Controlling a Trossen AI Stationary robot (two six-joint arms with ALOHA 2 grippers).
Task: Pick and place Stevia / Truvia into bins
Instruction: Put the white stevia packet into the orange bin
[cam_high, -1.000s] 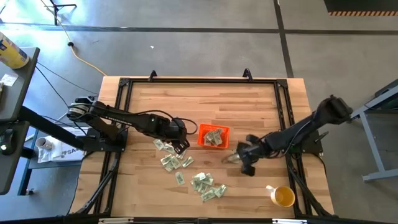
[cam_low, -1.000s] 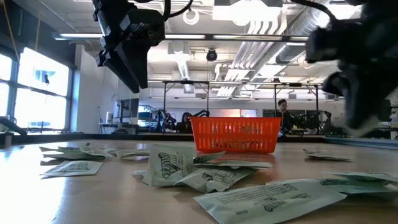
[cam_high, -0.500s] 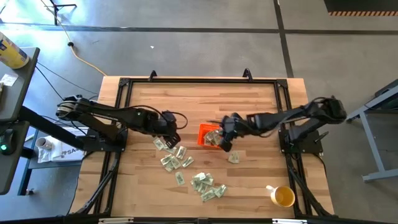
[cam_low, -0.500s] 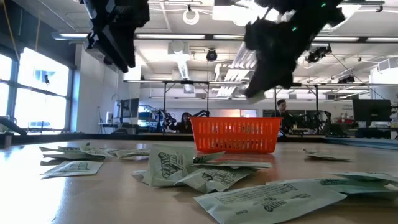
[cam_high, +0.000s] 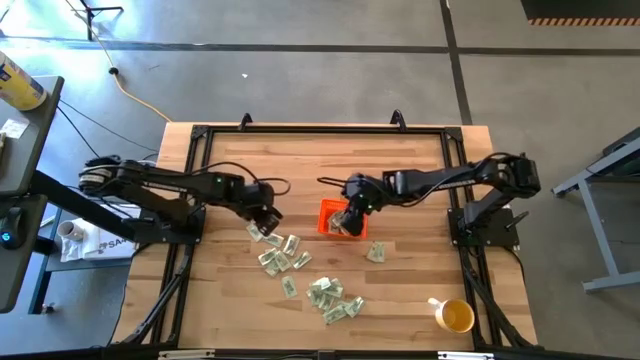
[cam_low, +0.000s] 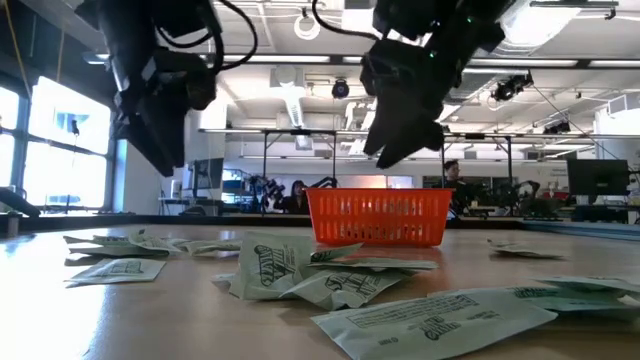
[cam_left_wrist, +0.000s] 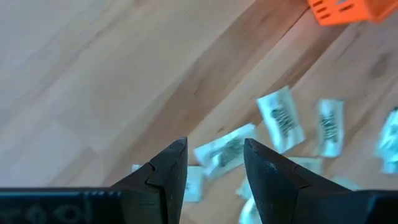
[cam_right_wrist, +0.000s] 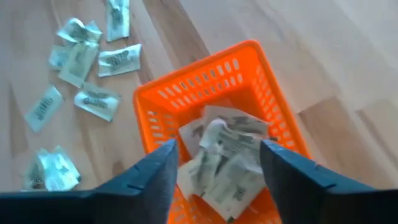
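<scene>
Paper-thin and feather-light, the Stevia packets (cam_left_wrist: 227, 152) just beyond your left gripper's (cam_left_wrist: 214, 163) parted, empty fingers will likely slide, so pinch an edge; farther off, the right gripper (cam_right_wrist: 219, 163) hangs open, empty, over the packet-filled orange bin (cam_right_wrist: 163, 102).

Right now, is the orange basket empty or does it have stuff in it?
Not empty. The orange bin holds several sweetener packets piled inside, seen past the open right gripper hovering over it.
</scene>
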